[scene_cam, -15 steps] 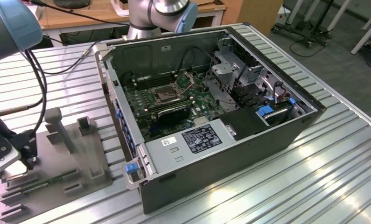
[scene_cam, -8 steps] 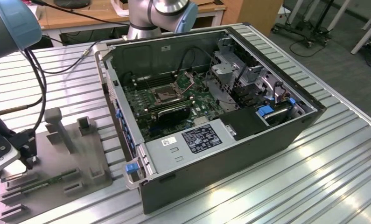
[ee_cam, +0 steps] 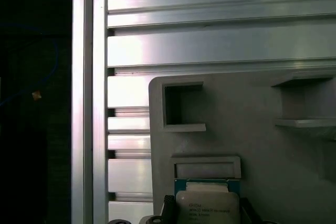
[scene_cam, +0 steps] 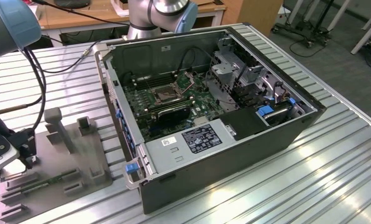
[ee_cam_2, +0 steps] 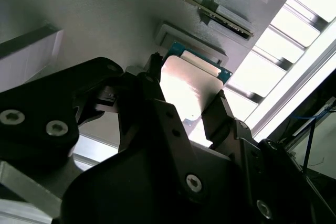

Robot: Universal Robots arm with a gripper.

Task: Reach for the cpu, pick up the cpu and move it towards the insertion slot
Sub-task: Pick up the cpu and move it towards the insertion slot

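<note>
The cpu (ee_cam_2: 190, 88) is a flat square chip with a shiny silver top and a green rim. It lies on the grey tray (ee_cam: 262, 145), just in front of a small raised stop (ee_cam: 207, 166). My gripper (ee_cam_2: 187, 85) straddles the cpu (ee_cam: 207, 209), and the black fingertips (ee_cam_2: 155, 66) rest against two opposite edges of it. In the exterior view the gripper (scene_cam: 28, 161) hangs low over the tray (scene_cam: 67, 154) at that view's left. The insertion slot (scene_cam: 166, 95), a square silver-framed socket, sits on the motherboard inside the open computer case, far from the gripper.
A long green memory stick (scene_cam: 45, 183) lies in the tray near the gripper. Upright grey posts (scene_cam: 56, 126) stand on the tray. The open case's wall (scene_cam: 114, 100) rises between the tray and the socket. Cables (scene_cam: 39, 70) trail over the ribbed metal table (scene_cam: 334, 186).
</note>
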